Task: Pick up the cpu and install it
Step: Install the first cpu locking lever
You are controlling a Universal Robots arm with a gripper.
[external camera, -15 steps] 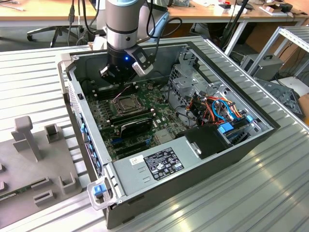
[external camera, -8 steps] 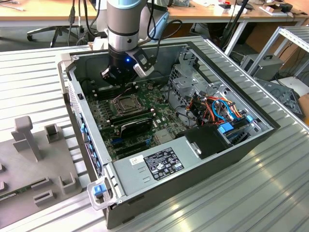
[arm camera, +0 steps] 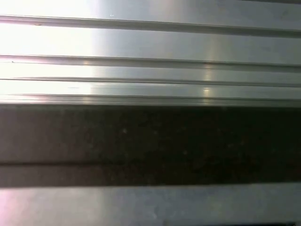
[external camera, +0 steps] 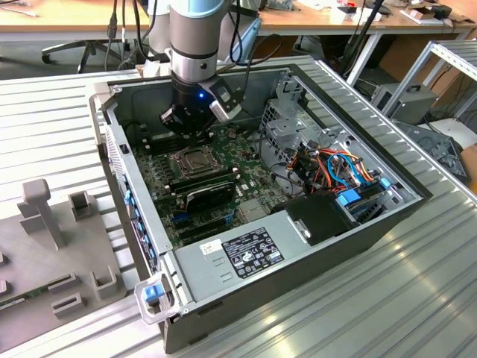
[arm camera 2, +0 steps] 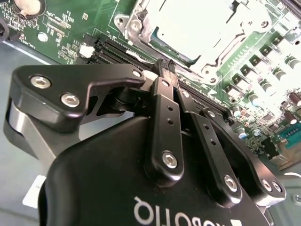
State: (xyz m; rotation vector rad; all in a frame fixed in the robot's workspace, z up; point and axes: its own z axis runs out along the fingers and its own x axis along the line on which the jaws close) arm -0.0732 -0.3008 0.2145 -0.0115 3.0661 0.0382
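My gripper [arm camera 2: 165,66] hangs inside the open computer case [external camera: 358,231], just above the green board [external camera: 223,205] beside the metal-framed socket [arm camera 2: 207,33]. Its fingers [arm camera 2: 162,89] are drawn together at the tips. I cannot tell where the cpu lies.

White lettering marks the hand [arm camera 2: 167,66]; the black label [external camera: 253,253] is illegible.

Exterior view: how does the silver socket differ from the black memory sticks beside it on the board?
The socket is square with a silver metal frame, while the memory sticks are long, narrow and black. The socket is one piece; the memory sticks run as parallel bars. Memory slots lie closest to the gripper, and the socket lies beyond them. Both sit on the green motherboard.
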